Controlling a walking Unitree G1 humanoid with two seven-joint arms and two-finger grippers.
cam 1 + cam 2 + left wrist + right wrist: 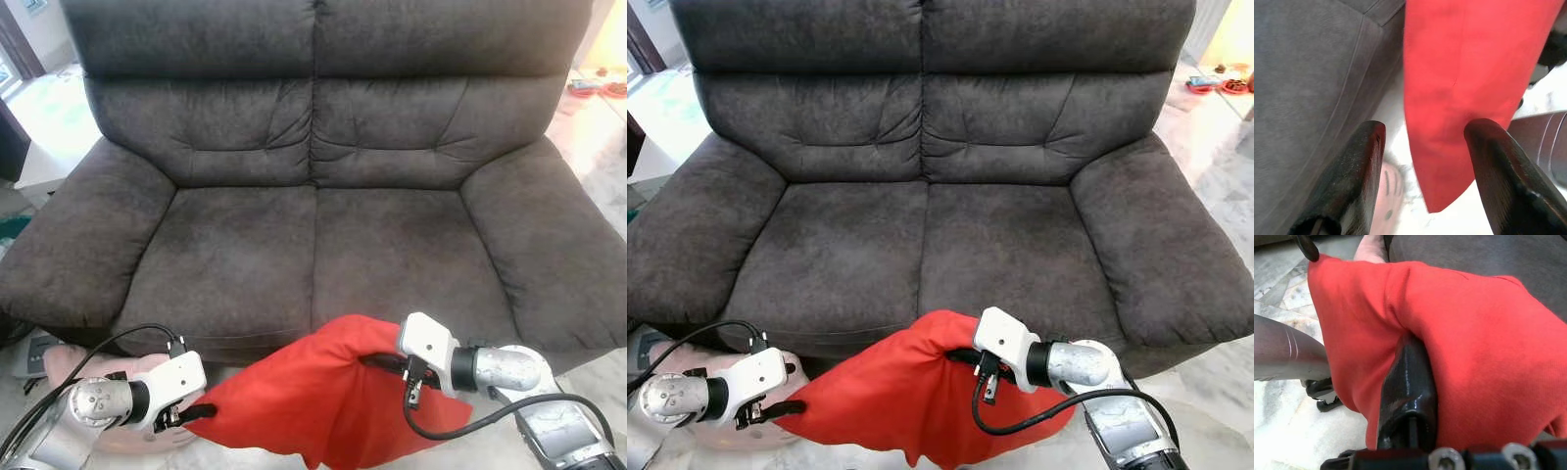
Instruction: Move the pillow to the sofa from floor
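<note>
Red fabric hangs off the floor: from the head views, the pillow sits between both claws just before the sofa seat's front edge, not yet on it. Left wrist view: left claw spread wide, only touching a corner. Right wrist view: right claw clenched into the cloth. Placing it remains.
</note>
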